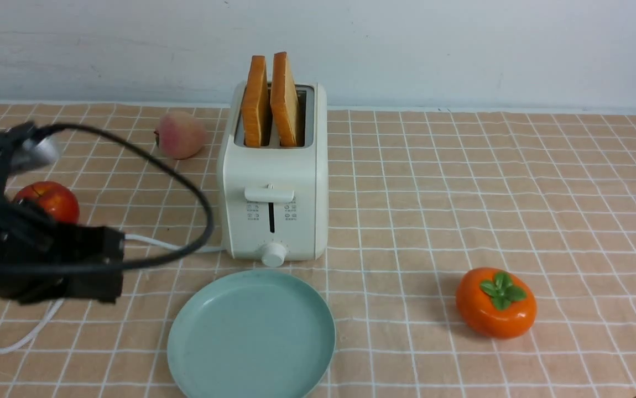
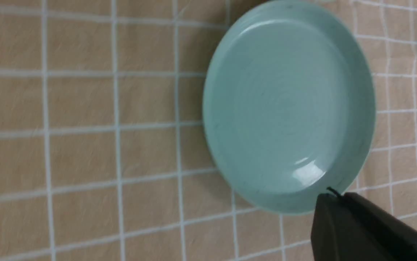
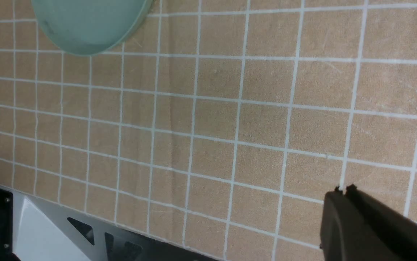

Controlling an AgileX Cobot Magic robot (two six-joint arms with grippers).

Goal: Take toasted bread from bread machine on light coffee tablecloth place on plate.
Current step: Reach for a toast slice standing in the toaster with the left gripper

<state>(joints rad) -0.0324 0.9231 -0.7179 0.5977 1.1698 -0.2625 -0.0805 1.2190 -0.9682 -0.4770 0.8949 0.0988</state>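
So, going left to right: the left claw (image 2: 335,194) is closed with nothing in it, and its arm looms over the near left side, by the red apple (image 1: 52,202) and the white cord (image 1: 157,242). Next comes the pinkish peach (image 1: 181,135), near the toaster.

The 2 slices of toast (image 1: 255,102) (image 1: 286,102) stand upright in the toaster (image 1: 274,166), poking well out the top, long axis up and down, broad faces to the sides. From the left claw they lie forward and to the right, and that looks like the nearer arm, so I'd use it. It has to open, rise over the slots and straddle 1 slice. The tops lean close together, so the gap between the 2 is the tight bit; the outer sides look easier to reach.

The plate (image 1: 251,331) sits bare, just in front of the toaster, so the carry back is short. Right of that there's open tablecloth (image 1: 401,221), then the persimmon (image 1: 496,303), well apart. The right claw (image 3: 346,190) is closed too, empty, over cloth at the near right.
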